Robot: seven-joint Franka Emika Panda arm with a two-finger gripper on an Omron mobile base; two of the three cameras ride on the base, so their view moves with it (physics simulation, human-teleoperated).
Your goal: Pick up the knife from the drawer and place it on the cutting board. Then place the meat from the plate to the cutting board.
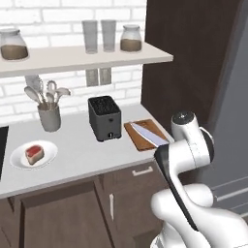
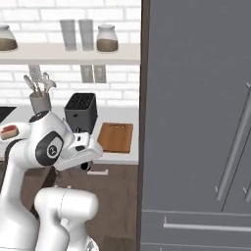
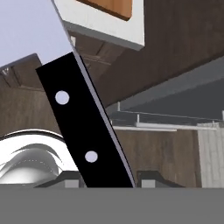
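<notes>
Gripper (image 3: 107, 181) is clamping tight on the short black handle of the silver-bladed kitchen knife (image 3: 83, 127). Its long pointed blade is hanging short of the small reddish-brown wooden cutting board (image 1: 144, 133) at the right end of the pale worktop (image 1: 82, 155). Red steak slab (image 1: 34, 153) is sitting on the round white plate (image 1: 19, 160), far left, well apart from the board.

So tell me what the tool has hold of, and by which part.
The knife, gripped by its black handle; the blade sticks out short of the board.
</notes>
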